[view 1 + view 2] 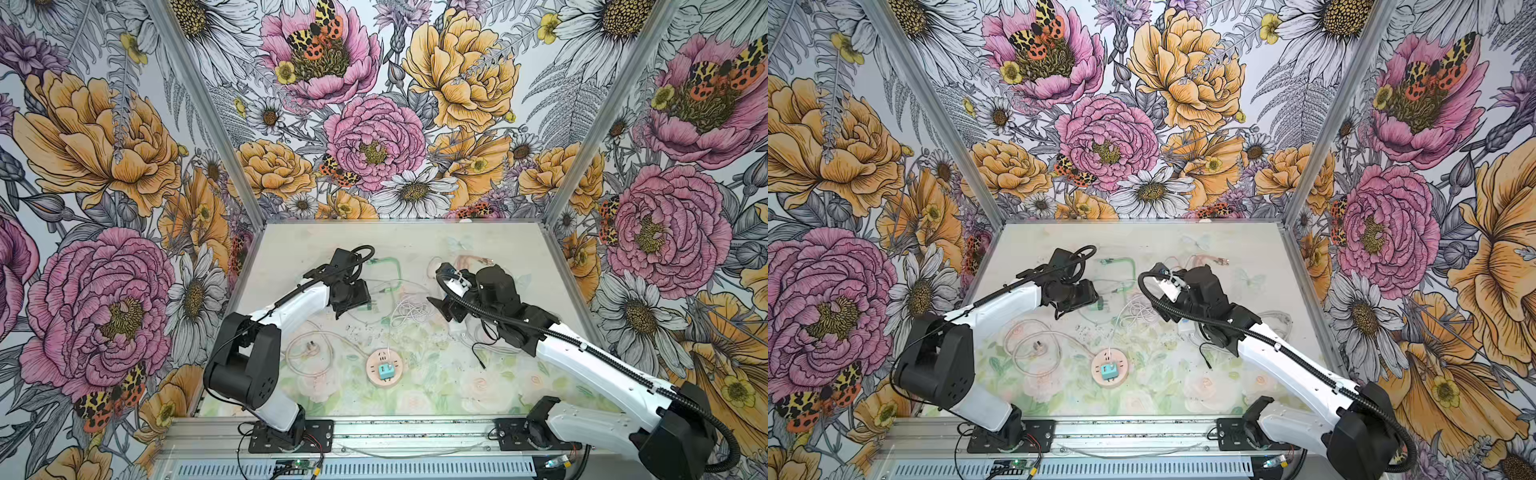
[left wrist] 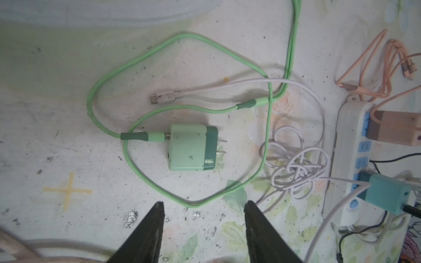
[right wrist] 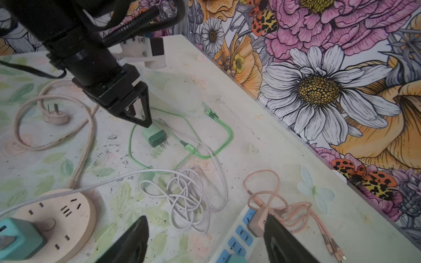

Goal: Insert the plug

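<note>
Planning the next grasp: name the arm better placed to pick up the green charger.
Left. The left gripper is open right by the green charger; the right gripper is farther off, near the white power strip.

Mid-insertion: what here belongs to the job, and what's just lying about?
Job: green charger with its green cable; left pincer, open, close by it; right pincer, open; white power strip and round pink socket hub, possible targets.

Lying about: white cable tangle; teal charger plugged into the hub; pink charger plugged into the strip; loose three-pin plug.
</note>
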You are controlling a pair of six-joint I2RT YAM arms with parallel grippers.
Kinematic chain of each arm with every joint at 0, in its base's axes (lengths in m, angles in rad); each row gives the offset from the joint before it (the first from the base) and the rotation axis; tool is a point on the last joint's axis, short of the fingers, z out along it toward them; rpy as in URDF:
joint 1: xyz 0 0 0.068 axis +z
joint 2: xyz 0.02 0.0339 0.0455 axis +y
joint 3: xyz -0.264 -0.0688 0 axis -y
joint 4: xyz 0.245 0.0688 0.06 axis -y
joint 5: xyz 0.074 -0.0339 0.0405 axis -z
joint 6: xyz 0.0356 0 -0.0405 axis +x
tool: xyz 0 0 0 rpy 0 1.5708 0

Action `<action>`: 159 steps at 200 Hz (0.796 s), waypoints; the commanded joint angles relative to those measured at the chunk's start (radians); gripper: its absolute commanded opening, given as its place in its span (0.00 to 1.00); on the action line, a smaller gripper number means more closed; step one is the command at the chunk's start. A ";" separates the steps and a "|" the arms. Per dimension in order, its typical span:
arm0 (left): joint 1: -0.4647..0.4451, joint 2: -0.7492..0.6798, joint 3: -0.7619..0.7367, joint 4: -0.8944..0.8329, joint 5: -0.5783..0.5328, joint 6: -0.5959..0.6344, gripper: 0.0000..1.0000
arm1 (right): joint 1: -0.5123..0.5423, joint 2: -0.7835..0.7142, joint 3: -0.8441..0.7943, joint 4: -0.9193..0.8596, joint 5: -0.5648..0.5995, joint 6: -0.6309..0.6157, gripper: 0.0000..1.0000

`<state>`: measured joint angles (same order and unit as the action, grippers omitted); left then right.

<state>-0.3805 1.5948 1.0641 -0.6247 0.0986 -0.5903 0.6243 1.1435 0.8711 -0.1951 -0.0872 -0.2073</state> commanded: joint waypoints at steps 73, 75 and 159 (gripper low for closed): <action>-0.046 0.058 -0.016 0.209 -0.069 -0.429 0.66 | -0.087 0.052 -0.036 0.299 -0.119 0.128 0.80; -0.045 0.059 -0.015 0.210 -0.068 -0.434 0.66 | -0.089 0.051 -0.036 0.302 -0.119 0.130 0.80; -0.025 0.160 0.015 0.210 -0.036 -0.614 0.67 | -0.112 0.064 -0.069 0.400 -0.105 0.203 0.81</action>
<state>-0.4271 1.7161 1.0626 -0.4206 0.0414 -1.1400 0.5171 1.2057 0.8097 0.1360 -0.1810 -0.0364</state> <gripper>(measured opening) 0.674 0.803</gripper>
